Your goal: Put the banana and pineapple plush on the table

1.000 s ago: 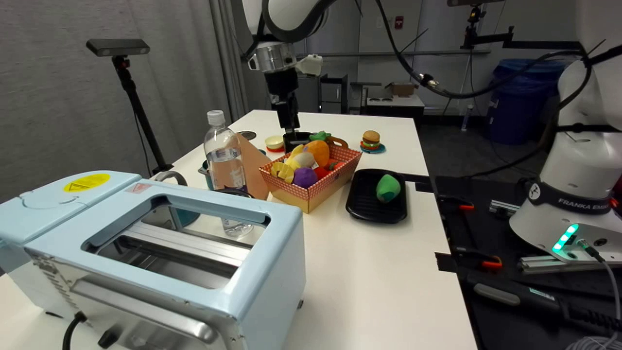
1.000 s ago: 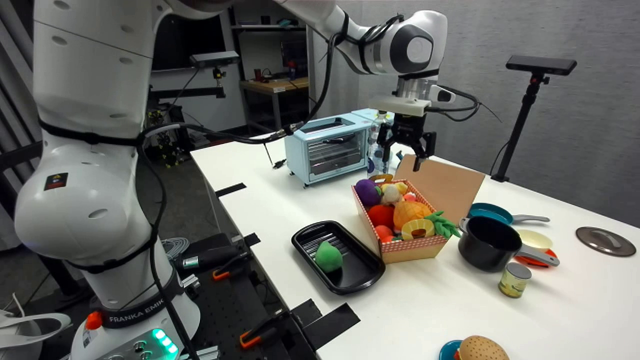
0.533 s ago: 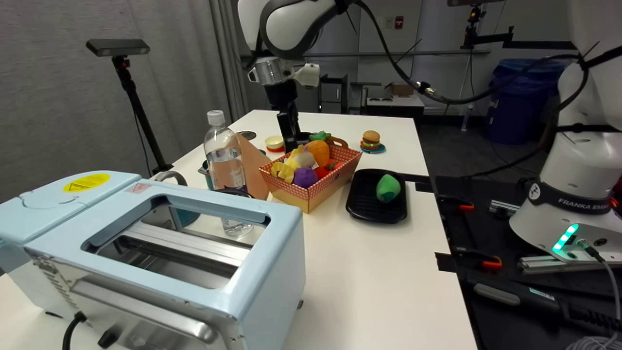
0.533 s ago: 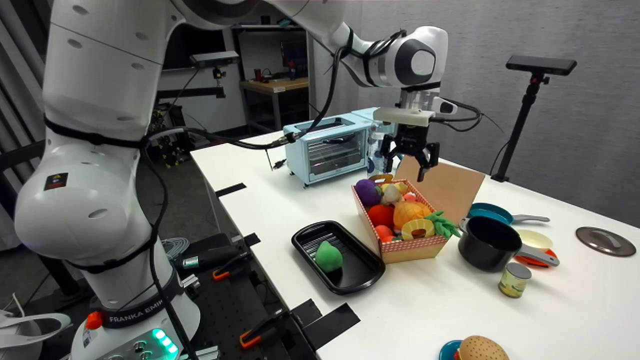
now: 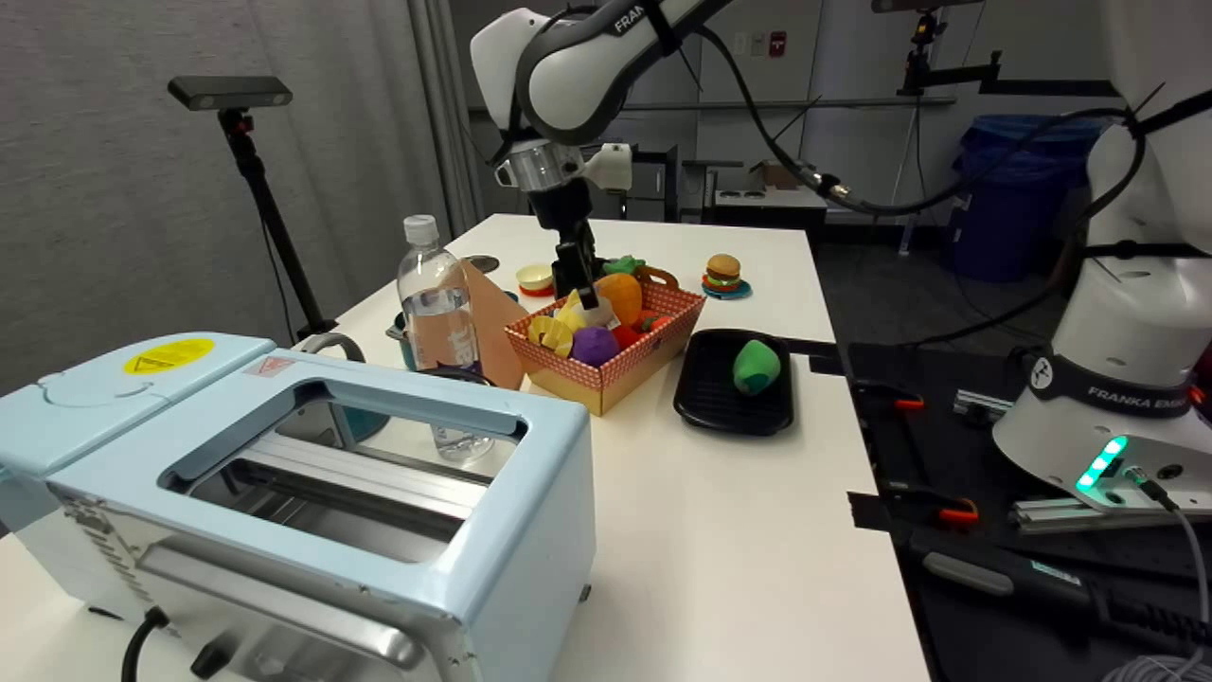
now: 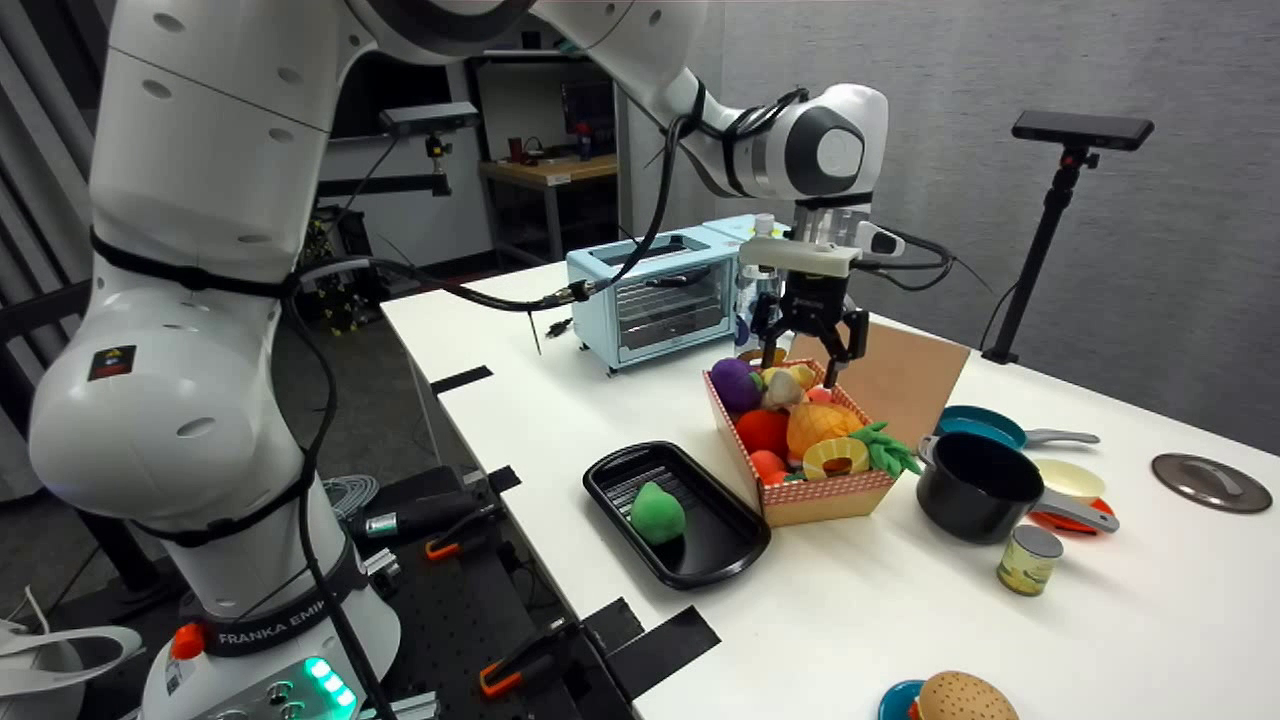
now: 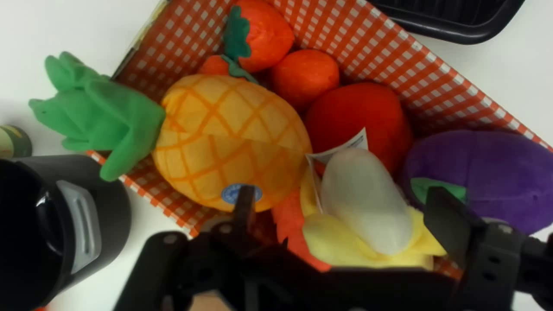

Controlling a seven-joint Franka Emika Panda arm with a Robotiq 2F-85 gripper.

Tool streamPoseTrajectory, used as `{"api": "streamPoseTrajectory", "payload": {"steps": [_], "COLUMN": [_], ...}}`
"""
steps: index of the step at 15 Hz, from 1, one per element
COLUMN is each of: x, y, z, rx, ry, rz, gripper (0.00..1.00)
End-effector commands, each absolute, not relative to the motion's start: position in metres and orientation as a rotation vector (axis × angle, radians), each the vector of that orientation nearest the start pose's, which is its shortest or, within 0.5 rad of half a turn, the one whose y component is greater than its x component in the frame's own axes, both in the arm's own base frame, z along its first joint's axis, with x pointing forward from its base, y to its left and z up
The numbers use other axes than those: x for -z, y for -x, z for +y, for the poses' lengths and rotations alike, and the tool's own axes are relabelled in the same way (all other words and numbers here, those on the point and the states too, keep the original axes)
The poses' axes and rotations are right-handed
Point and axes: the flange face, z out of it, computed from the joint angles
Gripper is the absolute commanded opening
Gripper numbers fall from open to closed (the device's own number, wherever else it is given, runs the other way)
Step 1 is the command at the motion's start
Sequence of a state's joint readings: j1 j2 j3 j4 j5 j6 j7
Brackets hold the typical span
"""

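Note:
The banana (image 7: 363, 203), a peeled plush with white flesh and yellow peel, lies in the red-checked basket; it also shows in an exterior view (image 6: 783, 388). The pineapple plush (image 7: 233, 138), orange-yellow with green leaves, lies beside it, its leaves over the basket's rim; it shows in both exterior views (image 6: 818, 430) (image 5: 621, 296). My gripper (image 7: 341, 194) is open and points down over the banana, one finger on each side of it (image 6: 800, 372). I cannot tell whether the fingers touch it. The banana's lower part is hidden by the gripper. The table (image 6: 850, 590) is white.
The basket (image 6: 825, 500) also holds a purple plush (image 7: 479, 172) and several red toys. A black tray (image 6: 610, 480) with a green toy (image 6: 658, 512) lies beside it. A black pot (image 6: 975, 490), a can (image 6: 1030, 560), a bottle (image 5: 440, 313) and a toaster oven (image 5: 530, 511) stand around.
My open gripper has come down above the banana. The toys and basket have not moved.

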State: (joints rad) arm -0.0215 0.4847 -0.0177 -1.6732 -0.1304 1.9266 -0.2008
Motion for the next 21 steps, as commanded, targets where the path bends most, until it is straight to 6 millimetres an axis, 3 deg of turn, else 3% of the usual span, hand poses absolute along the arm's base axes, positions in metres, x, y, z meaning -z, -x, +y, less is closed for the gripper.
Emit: {"api": "streamPoseTrajectory", "payload": {"steps": [1, 13, 21], "x": [-0.299, -0.3, -0.287], "y": [-0.634, -0.653, -0.658], "z": [-0.032, -0.024, -0.022], "rx": [-0.46, -0.456, -0.483], "ry": [3.187, 3.201, 3.192], "rz": [-0.412, -0.604, -0.649], "gripper": [1.0, 1.0, 1.0]}}
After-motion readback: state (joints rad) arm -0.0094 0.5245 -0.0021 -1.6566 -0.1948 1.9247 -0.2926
